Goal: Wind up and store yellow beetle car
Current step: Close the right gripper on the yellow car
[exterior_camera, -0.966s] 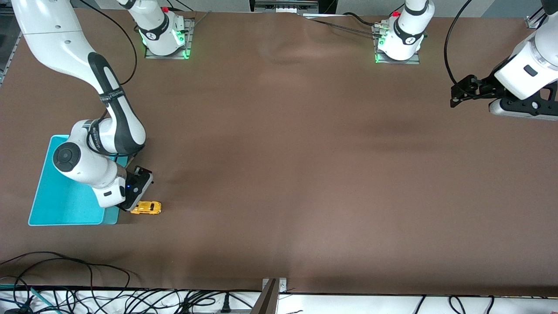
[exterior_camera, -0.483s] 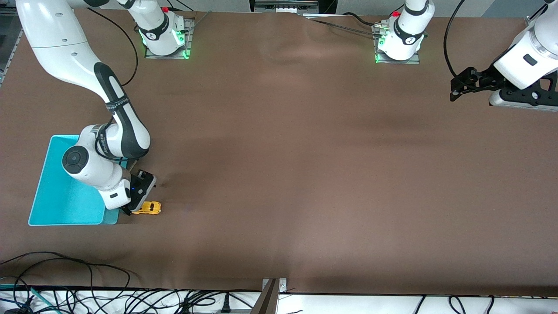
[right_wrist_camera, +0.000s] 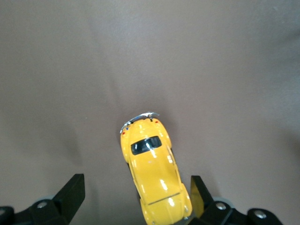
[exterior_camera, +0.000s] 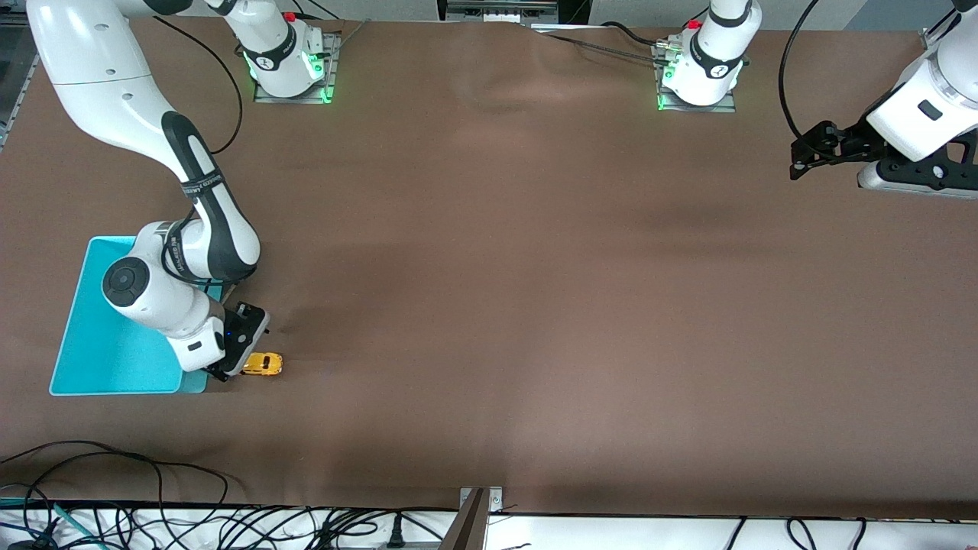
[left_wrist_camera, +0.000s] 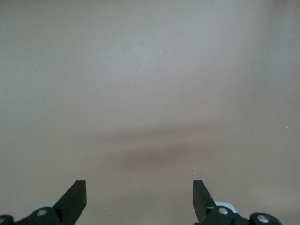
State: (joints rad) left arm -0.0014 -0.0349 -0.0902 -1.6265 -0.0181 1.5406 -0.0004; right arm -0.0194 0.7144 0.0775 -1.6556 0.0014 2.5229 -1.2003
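The yellow beetle car stands on the brown table beside the turquoise bin, at the bin's corner nearest the front camera. My right gripper hangs low over the car's bin-side end and is open. In the right wrist view the car lies slanted between the fingers of the right gripper, close to one fingertip and well apart from the other. My left gripper waits open above the table's left-arm end; the left wrist view shows the left gripper over bare table.
The bin lies flat at the right arm's end of the table, partly covered by the right arm. Cables run along the table edge nearest the front camera. Both arm bases stand at the top.
My right gripper has shifted over the car's bin-side end, hiding more of it. The left gripper has hardly moved. The car has not moved.
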